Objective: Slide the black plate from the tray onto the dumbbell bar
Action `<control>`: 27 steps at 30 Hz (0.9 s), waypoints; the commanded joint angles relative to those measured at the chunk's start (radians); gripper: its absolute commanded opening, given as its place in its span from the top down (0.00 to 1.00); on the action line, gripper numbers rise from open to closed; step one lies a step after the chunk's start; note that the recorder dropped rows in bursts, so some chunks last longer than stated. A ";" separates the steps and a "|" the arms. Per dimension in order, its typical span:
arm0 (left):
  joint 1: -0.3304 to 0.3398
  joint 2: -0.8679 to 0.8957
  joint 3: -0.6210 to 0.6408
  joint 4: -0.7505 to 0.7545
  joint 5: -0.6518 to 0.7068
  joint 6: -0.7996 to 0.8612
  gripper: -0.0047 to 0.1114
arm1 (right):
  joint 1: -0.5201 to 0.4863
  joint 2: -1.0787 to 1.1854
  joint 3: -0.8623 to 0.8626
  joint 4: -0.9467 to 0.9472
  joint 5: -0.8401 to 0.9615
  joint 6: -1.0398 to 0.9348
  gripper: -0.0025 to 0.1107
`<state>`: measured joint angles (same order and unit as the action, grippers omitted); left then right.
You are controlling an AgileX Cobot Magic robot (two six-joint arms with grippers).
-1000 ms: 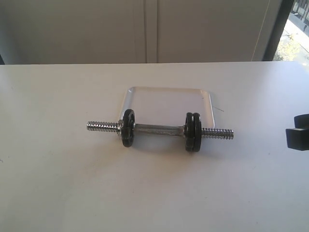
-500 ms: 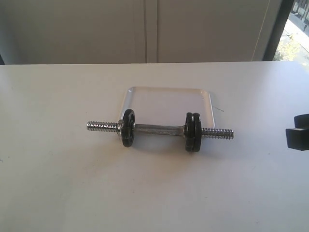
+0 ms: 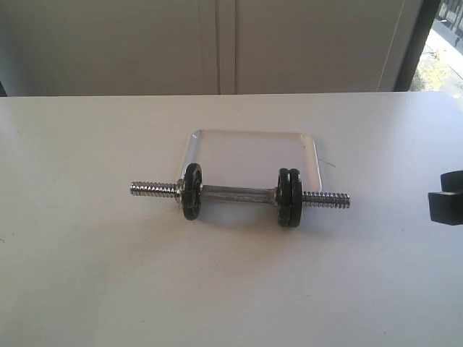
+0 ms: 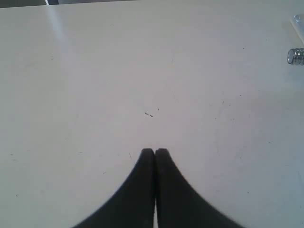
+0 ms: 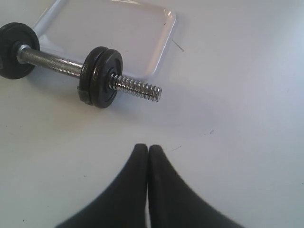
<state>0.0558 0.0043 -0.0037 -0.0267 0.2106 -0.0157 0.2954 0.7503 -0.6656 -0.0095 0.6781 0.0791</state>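
The dumbbell bar lies across the table in front of the tray, which holds nothing. One black plate sits on the bar's left side, and two black plates sit together on its right side. In the right wrist view the pair of plates and the threaded end lie ahead of my right gripper, which is shut and apart from them. My left gripper is shut over bare table, with only the bar's tip at the view's edge.
A black part of the right arm shows at the right edge of the exterior view. The white table spreads wide around the dumbbell. A wall and a window lie behind it.
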 commanded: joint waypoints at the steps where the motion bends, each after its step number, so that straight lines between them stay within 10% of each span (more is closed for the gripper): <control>1: 0.002 -0.004 0.004 -0.010 -0.005 -0.007 0.96 | -0.006 -0.005 0.004 -0.001 -0.008 0.005 0.98; 27: 0.002 -0.004 0.004 -0.010 -0.005 -0.007 0.96 | -0.006 -0.014 0.005 0.010 -0.029 0.005 0.98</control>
<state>0.0558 0.0043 -0.0037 -0.0267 0.2106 -0.0157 0.2954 0.7503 -0.6656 -0.0057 0.6755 0.0791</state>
